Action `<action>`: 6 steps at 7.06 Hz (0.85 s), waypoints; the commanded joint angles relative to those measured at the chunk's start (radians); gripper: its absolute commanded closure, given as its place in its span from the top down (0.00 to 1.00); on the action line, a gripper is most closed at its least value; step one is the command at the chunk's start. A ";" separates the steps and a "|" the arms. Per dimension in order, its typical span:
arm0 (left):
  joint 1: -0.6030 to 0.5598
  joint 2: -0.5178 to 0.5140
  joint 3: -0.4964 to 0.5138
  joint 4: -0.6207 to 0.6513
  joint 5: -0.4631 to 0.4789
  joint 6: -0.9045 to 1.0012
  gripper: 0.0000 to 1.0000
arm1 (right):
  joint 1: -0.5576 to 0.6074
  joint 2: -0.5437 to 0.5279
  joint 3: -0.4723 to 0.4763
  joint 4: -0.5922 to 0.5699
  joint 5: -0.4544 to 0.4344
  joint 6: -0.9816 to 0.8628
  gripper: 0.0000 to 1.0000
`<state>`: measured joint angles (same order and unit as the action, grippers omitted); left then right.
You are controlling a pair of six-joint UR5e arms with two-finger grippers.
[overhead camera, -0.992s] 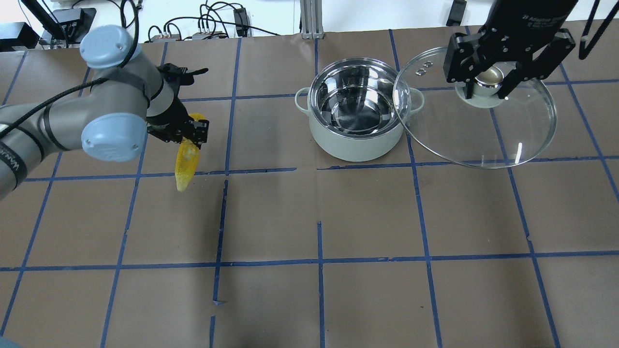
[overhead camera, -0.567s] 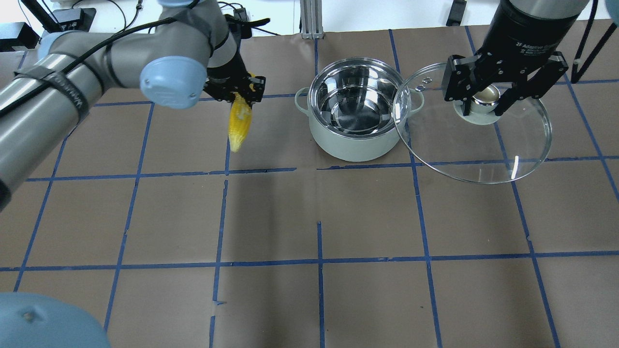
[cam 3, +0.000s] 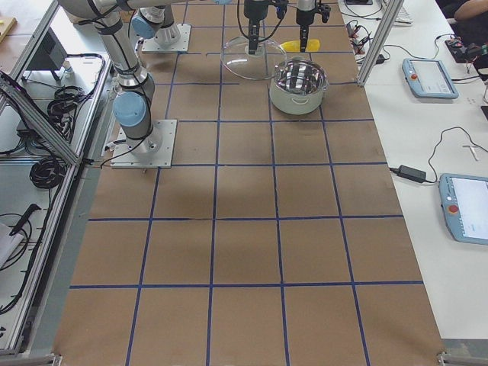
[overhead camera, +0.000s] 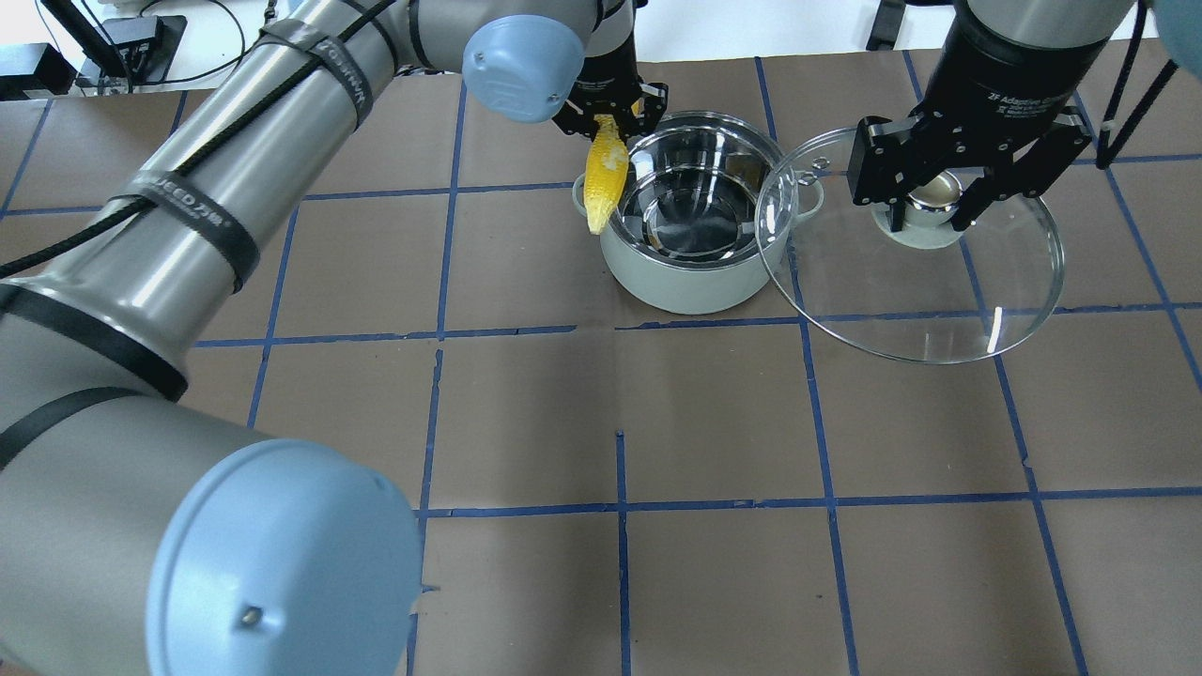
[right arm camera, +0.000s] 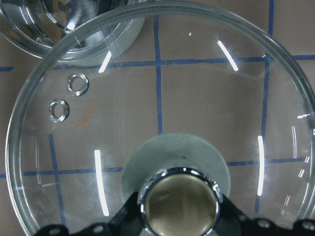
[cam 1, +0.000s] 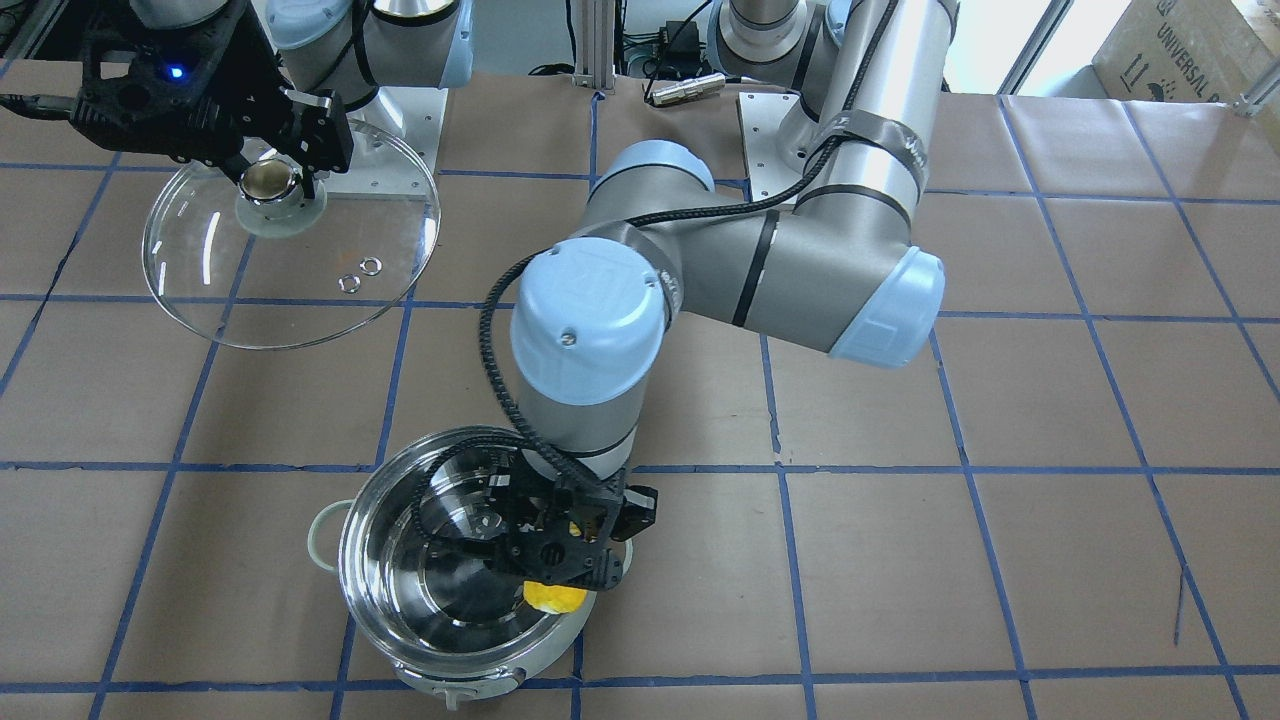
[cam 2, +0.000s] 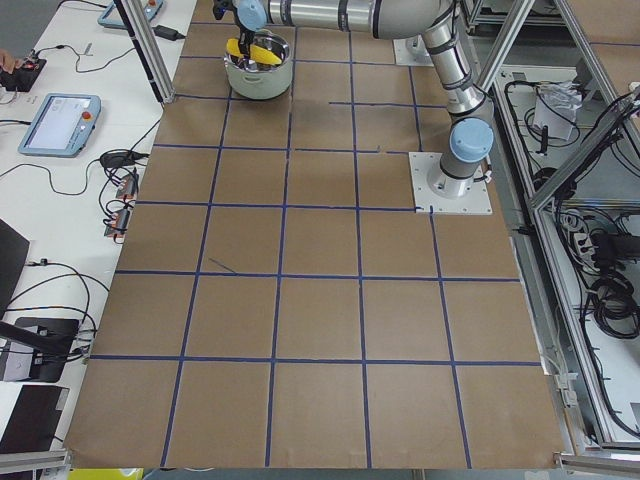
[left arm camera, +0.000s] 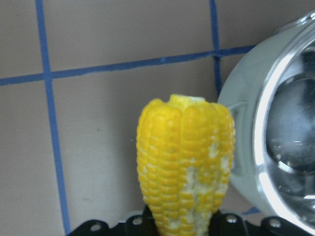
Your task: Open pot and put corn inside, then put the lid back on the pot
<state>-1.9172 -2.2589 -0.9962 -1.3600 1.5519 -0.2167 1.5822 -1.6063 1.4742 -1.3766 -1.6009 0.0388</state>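
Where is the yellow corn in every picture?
Exterior front-facing: corn low centre, by the pot's right rim.
Overhead exterior: corn top centre, by the pot's left rim.
Exterior left: corn top left, by the pot.
Exterior right: corn at the top, behind the pot.
Left wrist-mounted: corn in the centre, pot on the right.
Right wrist-mounted: not in it.
Shared landmark: the pot.

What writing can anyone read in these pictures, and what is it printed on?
"UNIVERSAL R": on the cardboard box, cut off at the picture's edge.
"2F Adaptive": on the right gripper, rest unclear.
White letters on the black strap round the left arm: too blurred to read.
Orange mark on the lid: too blurred.
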 commanded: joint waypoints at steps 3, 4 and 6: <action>-0.054 -0.111 0.094 -0.005 -0.012 -0.102 0.24 | 0.001 0.005 -0.005 -0.002 -0.002 -0.004 0.18; -0.052 -0.114 0.100 -0.007 -0.010 -0.102 0.74 | 0.001 0.005 -0.005 -0.002 -0.002 -0.004 0.18; -0.055 -0.140 0.110 -0.005 -0.012 -0.110 1.00 | 0.001 0.005 -0.005 -0.002 -0.002 -0.004 0.18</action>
<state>-1.9723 -2.3864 -0.8912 -1.3659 1.5407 -0.3238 1.5831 -1.6015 1.4697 -1.3790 -1.6030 0.0354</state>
